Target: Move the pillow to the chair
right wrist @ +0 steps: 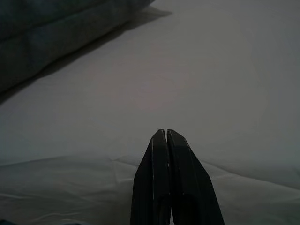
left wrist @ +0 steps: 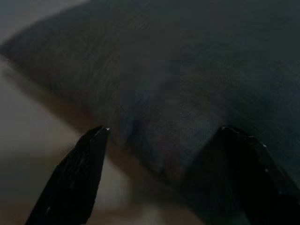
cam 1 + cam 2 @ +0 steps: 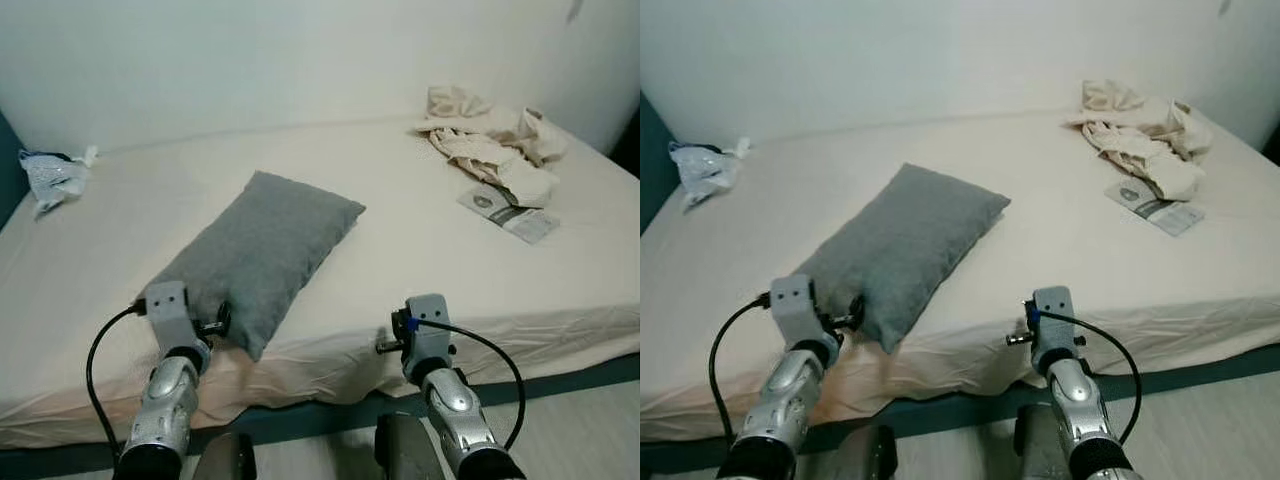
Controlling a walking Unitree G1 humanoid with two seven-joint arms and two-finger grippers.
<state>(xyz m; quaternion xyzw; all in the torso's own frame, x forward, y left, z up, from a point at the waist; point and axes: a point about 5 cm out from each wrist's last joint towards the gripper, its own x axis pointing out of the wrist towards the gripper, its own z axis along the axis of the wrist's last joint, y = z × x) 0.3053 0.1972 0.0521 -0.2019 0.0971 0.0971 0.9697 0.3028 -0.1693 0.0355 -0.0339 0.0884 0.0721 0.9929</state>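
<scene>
Left gripper spread wide at the pillow corner just ahead; right gripper pinched empty beside; could snag sheet, or slip off a thin pinch

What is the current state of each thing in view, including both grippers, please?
Grey pillow: lying flat on the bed, not lifted.
Left gripper: fingers open at the pillow's near corner.
Right gripper: fingers shut, over bare sheet, holding nothing.
Cream clothes: crumpled in a heap.
Booklet: lying flat, closed.
Plastic bag: crumpled.
</scene>
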